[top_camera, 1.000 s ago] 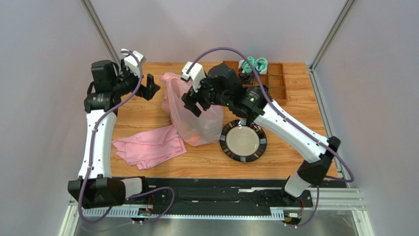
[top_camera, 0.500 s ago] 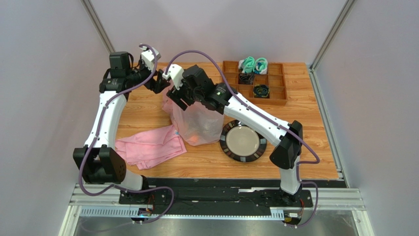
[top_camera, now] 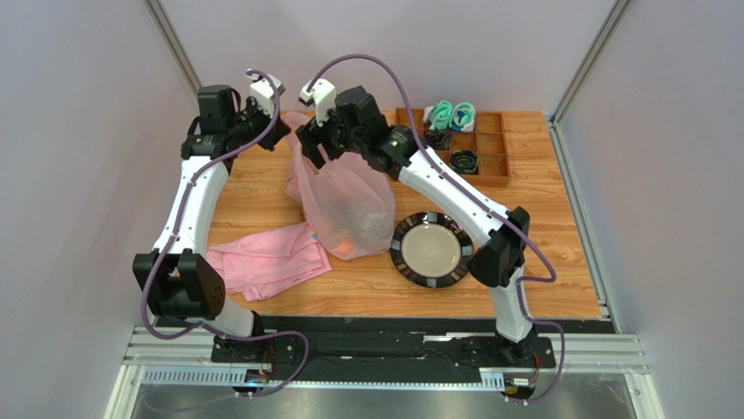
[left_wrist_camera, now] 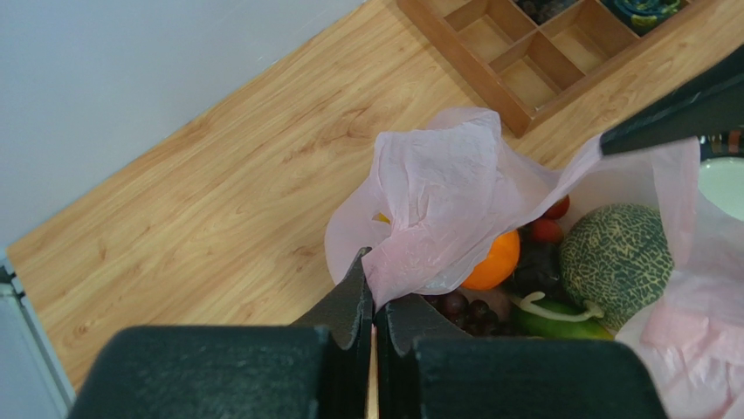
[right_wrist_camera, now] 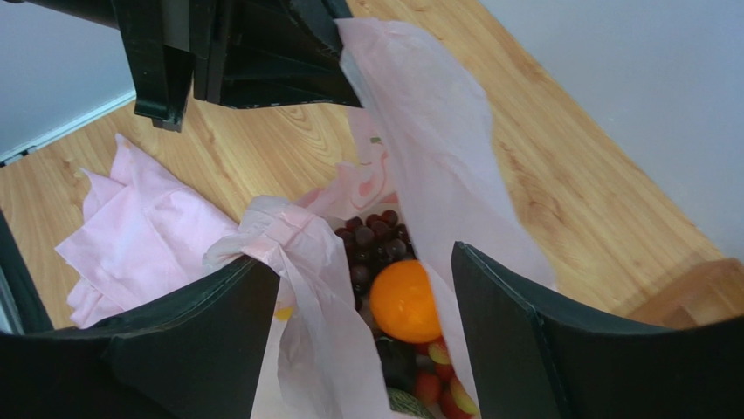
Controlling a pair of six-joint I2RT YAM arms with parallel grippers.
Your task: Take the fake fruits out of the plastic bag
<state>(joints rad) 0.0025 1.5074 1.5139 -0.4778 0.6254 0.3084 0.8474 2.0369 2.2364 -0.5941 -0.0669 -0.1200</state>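
The translucent pink plastic bag (top_camera: 349, 205) stands upright in the middle of the table. My left gripper (left_wrist_camera: 374, 292) is shut on a fold of its rim (left_wrist_camera: 437, 201), at the bag's far-left top. My right gripper (right_wrist_camera: 362, 262) is open over the bag's mouth, with bag film (right_wrist_camera: 306, 253) draped over its left finger. Inside the bag I see the fake fruits: an orange (left_wrist_camera: 494, 260), a netted melon (left_wrist_camera: 616, 253), dark grapes (right_wrist_camera: 375, 240) and small red berries (left_wrist_camera: 546, 229). In the top view the two grippers, left (top_camera: 284, 131) and right (top_camera: 316, 148), meet at the bag's top.
A black-rimmed plate (top_camera: 431, 250) lies just right of the bag. A folded pink cloth (top_camera: 266, 259) lies to the bag's near left. A wooden compartment tray (top_camera: 489, 161) with teal and black items stands at the far right.
My left gripper swung in from the left and shut on the bag's rim. My right gripper moved down and toward the far left, and the bag's top is drawn up taller.
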